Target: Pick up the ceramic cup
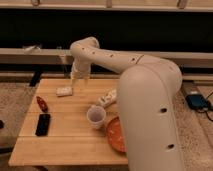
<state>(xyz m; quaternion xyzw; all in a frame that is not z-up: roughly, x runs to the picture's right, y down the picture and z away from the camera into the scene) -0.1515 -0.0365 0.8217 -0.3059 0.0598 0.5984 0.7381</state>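
The ceramic cup (96,115) is small, pale and handleless, with a round rim and a darker inside. It stands upright on the wooden table (65,145), just left of the flat orange-red plate (115,134). My gripper (78,80) hangs at the end of the white arm over the far part of the table. It is above and to the left of the cup, well apart from it, and close to a small white flat object (64,91). It holds nothing that I can see.
A white elongated remote-like object (107,96) lies behind the cup, partly hidden by my arm. A red object (42,103) and a black phone (43,124) lie at the table's left side. My arm's bulky body (150,115) covers the table's right side.
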